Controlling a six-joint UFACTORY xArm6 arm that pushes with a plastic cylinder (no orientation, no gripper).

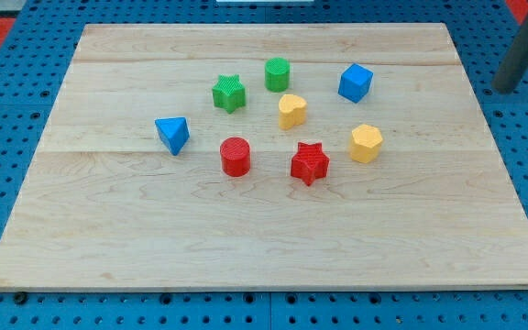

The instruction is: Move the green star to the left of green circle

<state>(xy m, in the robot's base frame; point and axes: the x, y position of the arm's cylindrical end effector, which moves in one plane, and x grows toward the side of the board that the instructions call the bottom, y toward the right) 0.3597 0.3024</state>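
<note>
The green star [229, 93] lies on the wooden board [264, 238] in the upper middle. The green circle [277, 74] stands just to its upper right, a small gap between them. My rod comes in at the view's top right, and my tip [505, 89] is off the board's right edge, far from both green blocks.
A yellow heart [291, 111] sits below the green circle. A blue cube [356, 82] is at the right, a yellow hexagon [366, 143] below it. A red star [309, 163], a red cylinder [236, 156] and a blue triangle [172, 134] lie across the middle.
</note>
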